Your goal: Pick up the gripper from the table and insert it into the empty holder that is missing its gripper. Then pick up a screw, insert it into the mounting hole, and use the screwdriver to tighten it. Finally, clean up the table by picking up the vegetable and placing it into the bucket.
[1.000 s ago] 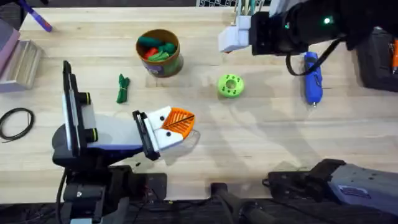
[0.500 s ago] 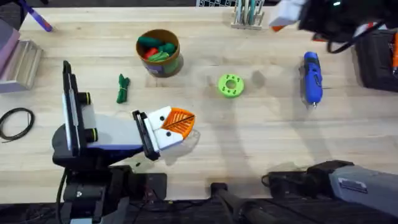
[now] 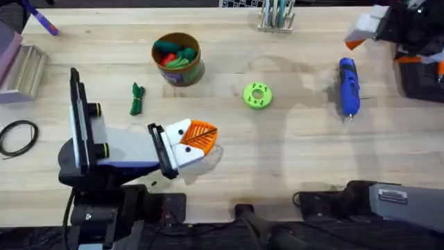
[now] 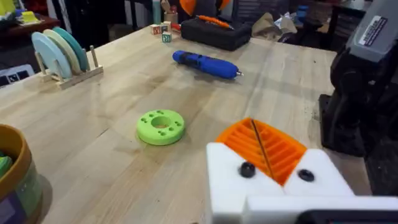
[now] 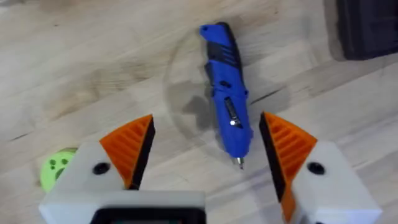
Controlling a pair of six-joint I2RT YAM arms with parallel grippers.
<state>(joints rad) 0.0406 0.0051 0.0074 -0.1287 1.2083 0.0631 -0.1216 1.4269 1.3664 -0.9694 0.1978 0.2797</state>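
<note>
My right gripper (image 3: pixel 361 31) hovers open at the far right of the table, high over the blue screwdriver (image 3: pixel 348 87). In the right wrist view the screwdriver (image 5: pixel 225 93) lies flat between the spread orange pads (image 5: pixel 127 146). My left gripper (image 3: pixel 208 132) rests low at the near left, shut on nothing, both orange fingers (image 4: pixel 273 146) sitting on white mounts. The dark-green vegetable (image 3: pixel 137 98) lies on the wood left of the bucket (image 3: pixel 177 57), which holds several toy vegetables. The loose gripper, an empty holder and a screw are out of view.
A lime-green disc (image 3: pixel 257 95) with holes sits mid-table. A plate rack (image 3: pixel 277 17) stands at the far edge and a black case (image 3: pixel 420 69) at the far right. A black cable loop (image 3: pixel 17 135) lies at the left edge.
The right arm has swung from the far middle of the table to the far right, past the screwdriver. The left arm and the table's objects have stayed put.
</note>
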